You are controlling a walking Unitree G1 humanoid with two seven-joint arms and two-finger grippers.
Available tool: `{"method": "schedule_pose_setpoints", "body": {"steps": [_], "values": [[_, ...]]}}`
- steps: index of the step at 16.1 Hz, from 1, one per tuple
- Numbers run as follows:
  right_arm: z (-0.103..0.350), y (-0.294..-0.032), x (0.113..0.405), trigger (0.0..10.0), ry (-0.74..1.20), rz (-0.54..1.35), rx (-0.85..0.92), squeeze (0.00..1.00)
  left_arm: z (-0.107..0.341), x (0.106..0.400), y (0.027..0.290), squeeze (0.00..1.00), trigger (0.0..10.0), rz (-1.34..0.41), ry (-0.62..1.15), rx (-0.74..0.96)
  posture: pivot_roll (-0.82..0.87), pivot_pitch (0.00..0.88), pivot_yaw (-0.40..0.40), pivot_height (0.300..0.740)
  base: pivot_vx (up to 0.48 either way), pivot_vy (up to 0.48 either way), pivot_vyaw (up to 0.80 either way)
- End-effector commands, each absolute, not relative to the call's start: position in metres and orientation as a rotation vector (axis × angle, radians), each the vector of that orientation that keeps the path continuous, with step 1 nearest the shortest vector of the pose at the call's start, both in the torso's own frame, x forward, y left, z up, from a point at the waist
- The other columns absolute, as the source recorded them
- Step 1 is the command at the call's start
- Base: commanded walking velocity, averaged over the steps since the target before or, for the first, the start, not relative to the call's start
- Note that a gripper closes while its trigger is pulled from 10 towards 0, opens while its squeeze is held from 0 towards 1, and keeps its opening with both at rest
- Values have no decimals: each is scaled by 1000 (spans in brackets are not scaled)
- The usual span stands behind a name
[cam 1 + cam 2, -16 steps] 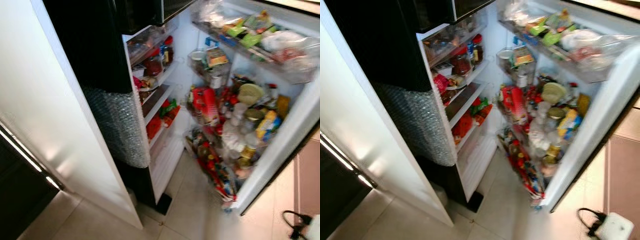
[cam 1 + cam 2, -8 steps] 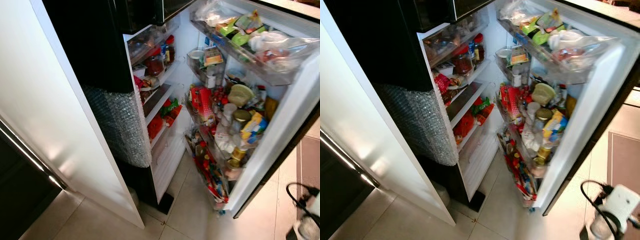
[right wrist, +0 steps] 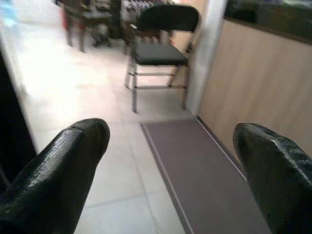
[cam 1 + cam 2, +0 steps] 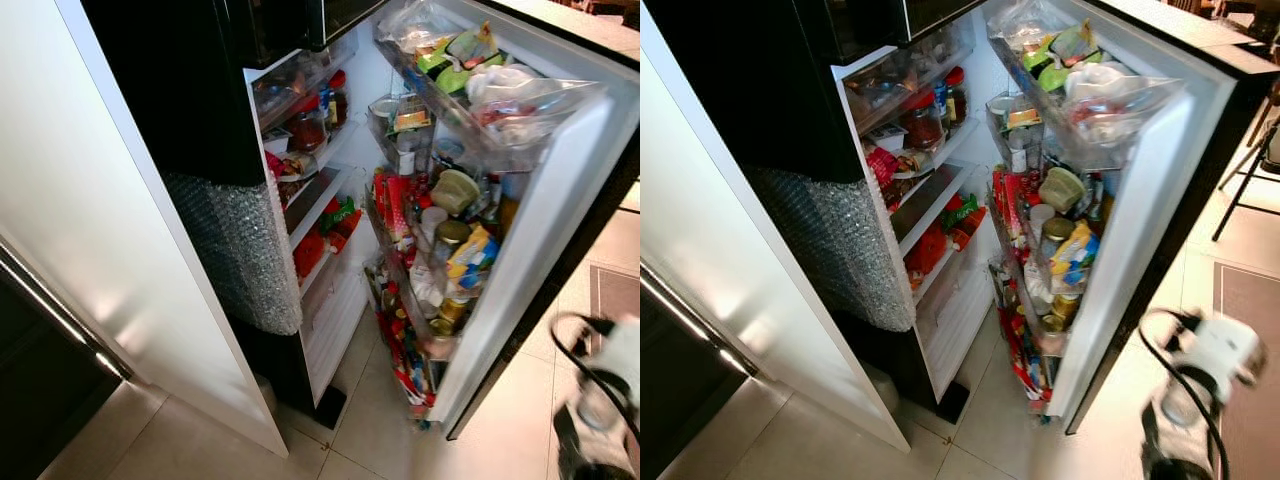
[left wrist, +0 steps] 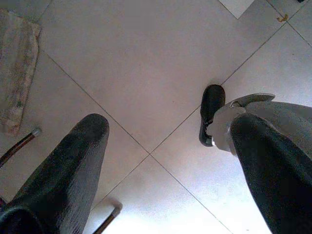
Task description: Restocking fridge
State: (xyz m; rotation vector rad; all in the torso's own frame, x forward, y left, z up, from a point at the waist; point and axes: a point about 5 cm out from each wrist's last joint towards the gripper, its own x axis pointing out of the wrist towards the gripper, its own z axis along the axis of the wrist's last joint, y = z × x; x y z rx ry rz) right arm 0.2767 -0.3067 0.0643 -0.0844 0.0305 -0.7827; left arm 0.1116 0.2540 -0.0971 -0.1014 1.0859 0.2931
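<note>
Black and wide open, the fridge (image 4: 330,200) is seen ahead, with its door (image 4: 545,230) swung out and standing just beside the right arm. Its shelves (image 4: 320,205) hold jars and red packs, and the door racks (image 4: 430,250) are stuffed full of bottles, tins and bags. The right gripper (image 3: 170,165) is held low and past the door's outer edge, pointing away from the fridge toward a purple mat (image 3: 204,170) and a black folding chair (image 3: 161,44). Its two fingers are spread far apart and nothing is held between them. The left gripper (image 5: 170,165) is hung down over the pale floor tiles (image 5: 146,73), well away from the fridge; its fingers are spread wide too, and nothing is gripped. No food to be put away is held by either one, so it cannot be told how far along the job is. The door could be bumped by the right arm, since it is so close. Then tins might be shaken out of the crowded racks. A black cable (image 4: 1170,400) on the right arm could also be caught on the door edge.
</note>
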Motion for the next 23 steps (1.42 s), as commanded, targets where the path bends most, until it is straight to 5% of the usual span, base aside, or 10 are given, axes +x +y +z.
{"method": "schedule_pose_setpoints", "body": {"steps": [1, 13, 23], "values": [[69, -295, 286, 10000, 21, -709, -104, 0, -95, 112, 260, 0, 10000, 286, 1089, -68, -78, 0, 61, 740, 0, 0, 0], [95, -196, 327, 10000, -80, -2, -201, 0, -95, 114, 260, 0, 10000, 297, 1083, -77, -71, 0, 58, 740, 0, 0, 0], [98, -182, 324, 10000, -82, 136, -170, 0, -95, 114, 259, 0, 10000, 299, 1081, -82, -72, 0, 57, 740, 0, 0, 0]]}}
